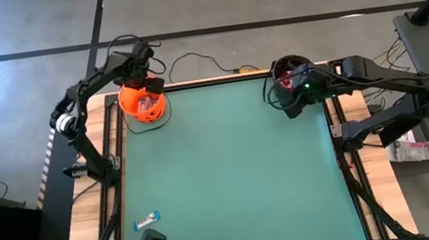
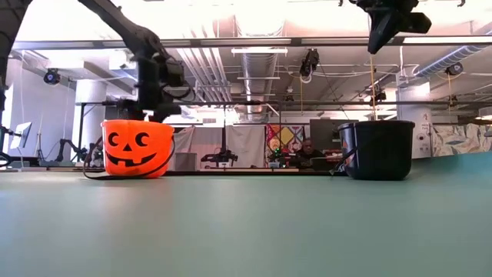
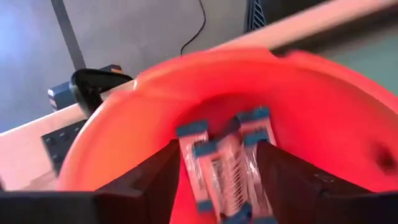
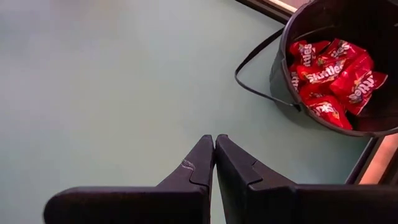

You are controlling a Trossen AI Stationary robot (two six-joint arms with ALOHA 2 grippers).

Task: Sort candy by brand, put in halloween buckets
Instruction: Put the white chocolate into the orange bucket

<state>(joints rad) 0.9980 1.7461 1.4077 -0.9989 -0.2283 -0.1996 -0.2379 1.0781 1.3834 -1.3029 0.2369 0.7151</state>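
Orange plastic fills the left wrist view: the left gripper (image 3: 217, 180) hangs over the orange bucket (image 1: 143, 103) at the table's far left, fingers parted and gripping nothing, placed for dropping. Blue-and-white bars (image 3: 217, 165) lie inside, long axes roughly parallel. 2 more bars (image 1: 146, 222) lie near-left, lengthwise left-right. The right gripper (image 4: 214, 155), pinched shut and empty, waits beside the black bucket (image 4: 348, 68) of red packets (image 4: 329, 74).

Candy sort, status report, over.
Left gripper open over orange bucket, blue bars inside. Right gripper shut, empty, beside black bucket of red packets. Two blue bars left on table. Nothing in the way.
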